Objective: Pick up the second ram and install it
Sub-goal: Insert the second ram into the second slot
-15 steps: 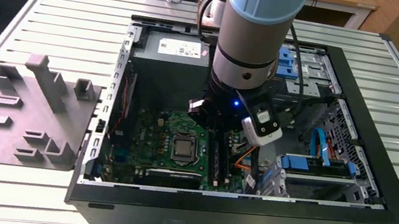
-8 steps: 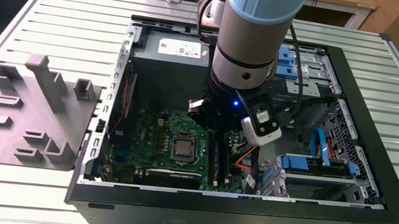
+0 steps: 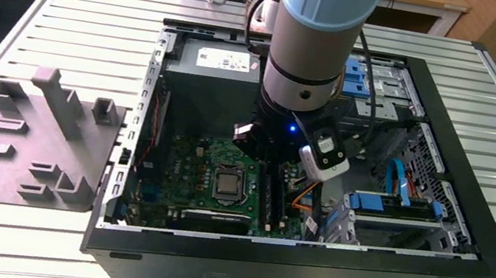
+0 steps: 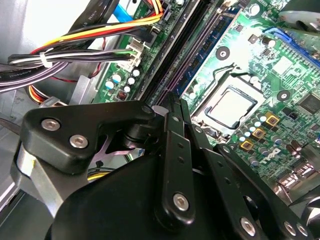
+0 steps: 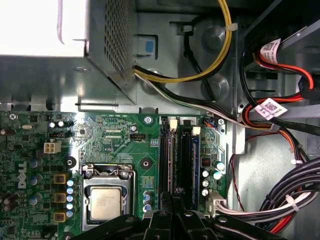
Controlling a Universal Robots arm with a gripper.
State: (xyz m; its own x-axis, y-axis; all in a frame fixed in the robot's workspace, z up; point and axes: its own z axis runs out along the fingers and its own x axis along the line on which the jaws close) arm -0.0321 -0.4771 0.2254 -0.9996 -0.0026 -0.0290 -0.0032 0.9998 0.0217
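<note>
Slatted metal table (image 3: 67, 21) carries an open computer case (image 3: 306, 275); the arm reaches down into it from above. Gripper (image 5: 172, 194): fingers (image 4: 170, 150) drawn together, closed tip to tip; tips poised directly over the row of memory slots (image 5: 164, 150); whether they touch what lies below cannot be determined.

The second ram (image 5: 170, 155) stands on edge in the slot directly in line with the fingertips, presenting its thin top edge in both wrist views. Its long axis is parallel to the slots; one end points at the power-supply box (image 5: 60, 65), the other passes under the gripper; in the exterior view this axis runs from far to near.

A dark-blue stick (image 5: 196, 155) stands in another slot near it, parallel, with one black slot between them. The processor socket (image 5: 105, 202) sits on the green motherboard (image 5: 120, 140) on the opposite side of the slots; bundled cables (image 5: 280, 200) run beyond the dark-blue stick. A grey moulded fixture (image 3: 28, 142) rests on the table at the exterior view's left, just beside the case.
</note>
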